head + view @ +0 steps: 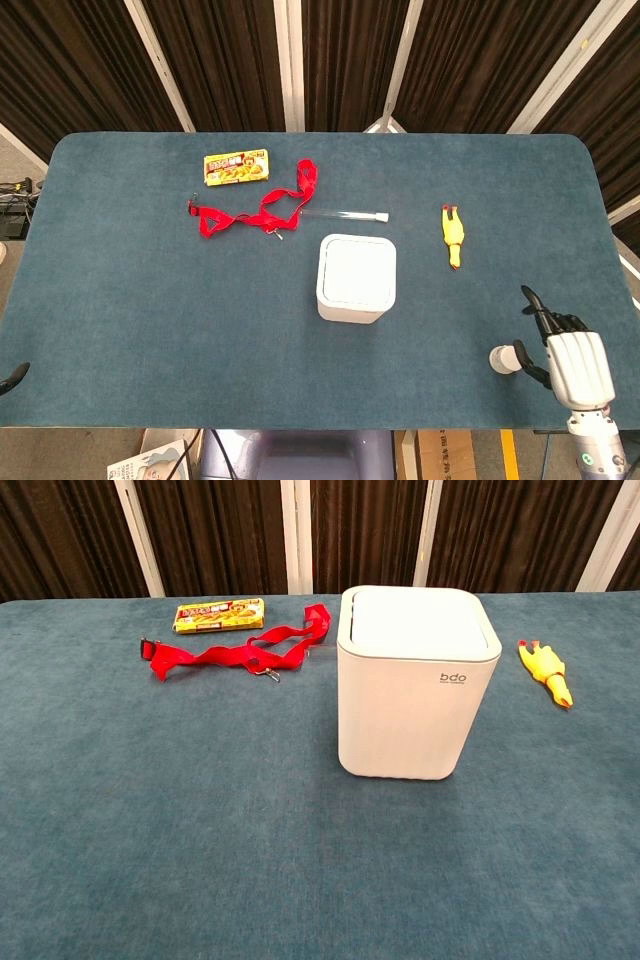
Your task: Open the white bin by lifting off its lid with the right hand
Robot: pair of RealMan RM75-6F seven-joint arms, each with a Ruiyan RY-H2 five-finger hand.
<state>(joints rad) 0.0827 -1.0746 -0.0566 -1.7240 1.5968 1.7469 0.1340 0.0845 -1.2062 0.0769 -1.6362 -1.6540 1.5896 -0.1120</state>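
The white bin (355, 280) (417, 685) stands mid-table with its lid (357, 271) (418, 621) seated flat on top. My right hand (568, 360) hovers at the table's near right corner, index finger and thumb extended, the other fingers curled in, and holding nothing, far to the right of the bin. Only a dark fingertip of my left hand (12, 376) shows at the near left edge, too little to tell how it stands. Neither hand appears in the chest view.
A small white cap (504, 359) lies just left of my right hand. A yellow rubber chicken (454, 236) (545, 670) lies right of the bin. Behind the bin are a clear tube (345, 213), a red strap (255, 211) (235, 652) and a yellow food box (237, 167) (219, 615).
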